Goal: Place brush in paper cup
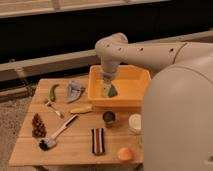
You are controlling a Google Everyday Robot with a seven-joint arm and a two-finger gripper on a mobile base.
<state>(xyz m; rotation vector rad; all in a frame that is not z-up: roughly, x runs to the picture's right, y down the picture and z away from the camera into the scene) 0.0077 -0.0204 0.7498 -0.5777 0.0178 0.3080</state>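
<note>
Reaching out over yellow bin [131, 80] at back of wooden table [72, 151]. My gripper [107, 80] is hanging high over bin, well above pale green item [104, 90] and darker green piece [113, 91]. Whether it is gripping anything, not able to tell.

Brush [58, 132] is lying flat at front-left of table, well apart from gripper, dark head toward front corner, white handle angling toward metal cup [109, 118]. Paper cup [135, 122] is standing upright near metal cup, at right edge beside my body. Fork [54, 109] is lying behind brush. Possibly pinecone [38, 125] sitting to its left.
</note>
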